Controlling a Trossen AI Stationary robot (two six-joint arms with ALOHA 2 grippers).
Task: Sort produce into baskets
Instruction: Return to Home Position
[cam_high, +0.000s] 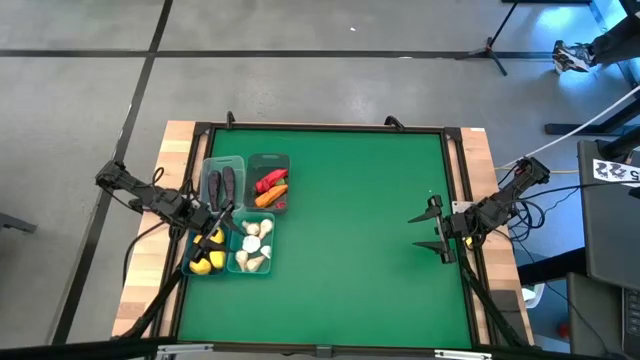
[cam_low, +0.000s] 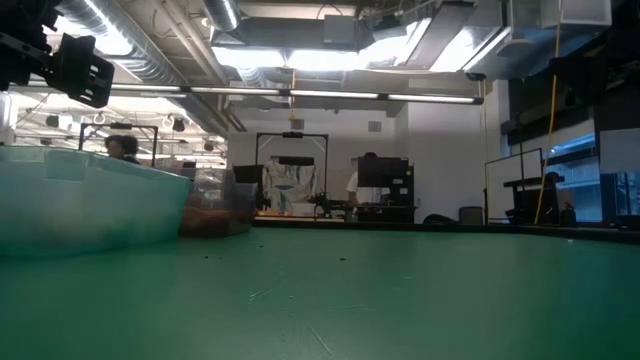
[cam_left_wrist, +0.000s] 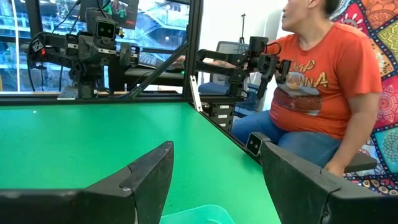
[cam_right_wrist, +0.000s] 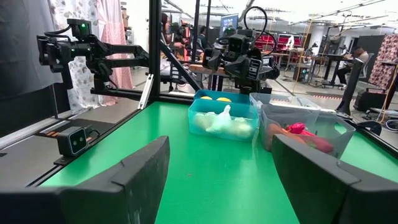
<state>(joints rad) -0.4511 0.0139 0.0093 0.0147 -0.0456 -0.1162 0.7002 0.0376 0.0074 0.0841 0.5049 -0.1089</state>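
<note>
Four small bins stand together at the table's left. The far left bin (cam_high: 222, 185) holds dark purple eggplants. The far right bin (cam_high: 270, 185) holds red peppers and an orange carrot. The near left bin (cam_high: 205, 258) holds yellow lemons, and the near right bin (cam_high: 252, 247) holds white garlic bulbs. My left gripper (cam_high: 220, 217) hovers open and empty over the middle of the bins; a teal bin rim (cam_left_wrist: 199, 214) shows below its fingers. My right gripper (cam_high: 432, 230) is open and empty near the table's right edge, facing the bins (cam_right_wrist: 224, 121).
The green mat (cam_high: 350, 250) lies bare between the bins and my right gripper. A black frame (cam_high: 460, 180) and wooden borders edge the table. A person in an orange shirt (cam_left_wrist: 323, 81) sits beyond the table's near side. In the low view the teal bin (cam_low: 90, 210) fills the left.
</note>
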